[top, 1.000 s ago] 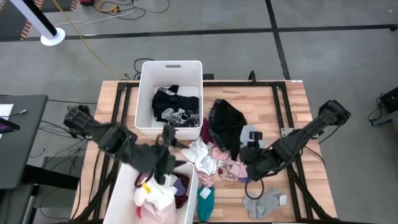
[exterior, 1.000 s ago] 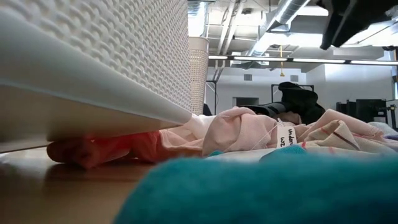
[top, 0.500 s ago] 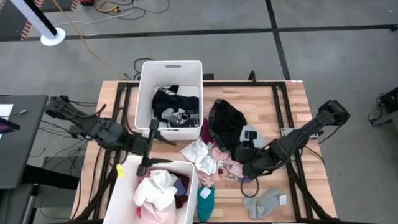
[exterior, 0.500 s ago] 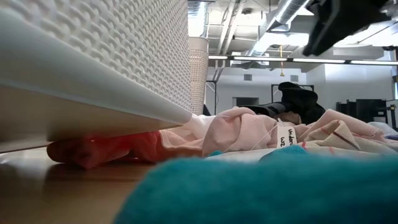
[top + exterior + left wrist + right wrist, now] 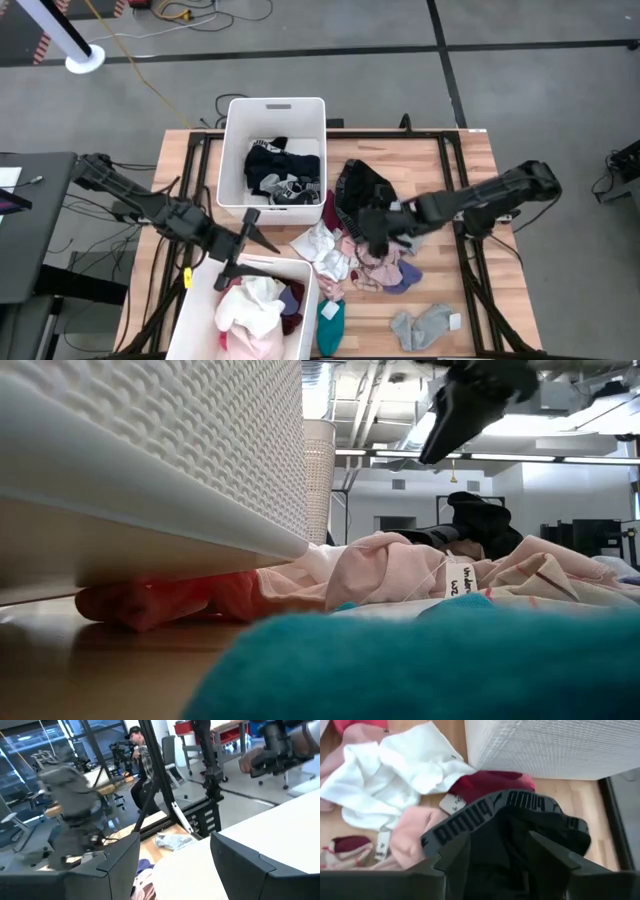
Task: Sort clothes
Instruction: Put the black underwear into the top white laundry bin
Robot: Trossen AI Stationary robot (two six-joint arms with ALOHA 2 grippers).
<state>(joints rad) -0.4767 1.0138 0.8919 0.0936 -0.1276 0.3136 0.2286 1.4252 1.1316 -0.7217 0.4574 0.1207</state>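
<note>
A heap of clothes (image 5: 340, 255) in white, pink and maroon lies mid-table, with a black garment (image 5: 365, 190) at its far end. My right gripper (image 5: 365, 228) hangs open over that black garment (image 5: 510, 820), both fingers on the same side of its lettered waistband. In the low view it (image 5: 450, 430) is well above the heap. My left gripper (image 5: 250, 243) is open and holds nothing, level at the far rim of the near white bin (image 5: 305, 270), which holds white, pink and maroon clothes. In its own wrist view nothing lies between the fingers of the left gripper (image 5: 175, 855).
A far white bin (image 5: 275, 105) holds dark clothes. A grey sock (image 5: 420, 325) and a teal piece (image 5: 331, 325) lie by the table's near edge. Bare wood shows at the far right. A person (image 5: 137, 750) sits in the room beyond the table.
My left gripper has moved slightly toward the table's left and near side, tipping up to level, its arm folding back. My right gripper has swung from the heap's near right end toward the far left, over the black garment.
</note>
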